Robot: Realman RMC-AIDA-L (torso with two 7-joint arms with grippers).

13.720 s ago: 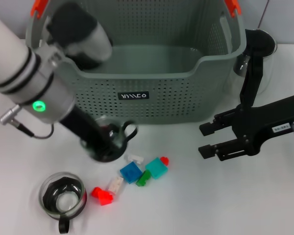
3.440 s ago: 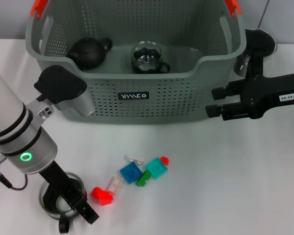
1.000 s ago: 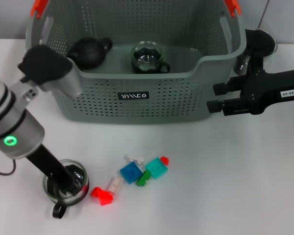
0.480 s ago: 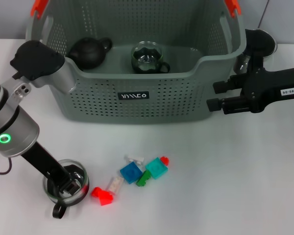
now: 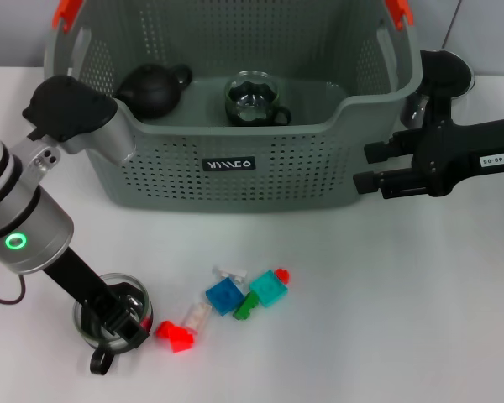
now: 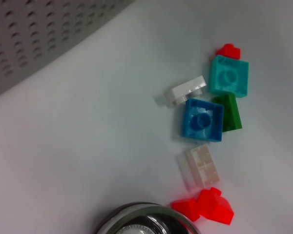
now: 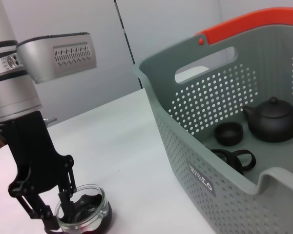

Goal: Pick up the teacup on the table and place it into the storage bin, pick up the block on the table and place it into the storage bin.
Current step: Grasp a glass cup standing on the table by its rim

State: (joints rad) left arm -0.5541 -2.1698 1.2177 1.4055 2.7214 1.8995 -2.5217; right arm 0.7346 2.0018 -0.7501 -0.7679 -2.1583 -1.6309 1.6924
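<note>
Down: left claw inside teacup

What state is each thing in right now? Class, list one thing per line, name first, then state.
Storage bin: upright, open-topped, partly filled.
Black teapot: upright inside the bin.
Glass teacup in bin: upright.
Glass teacup on table: upright, left gripper at its rim.
Blocks: loose on the table.
Right gripper: idle beside the bin.

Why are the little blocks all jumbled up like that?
The blocks lie in a loose heap on the table, some tipped over. Nothing looks broken or spilled. The left pincer reaches into the glass teacup beside them.
</note>
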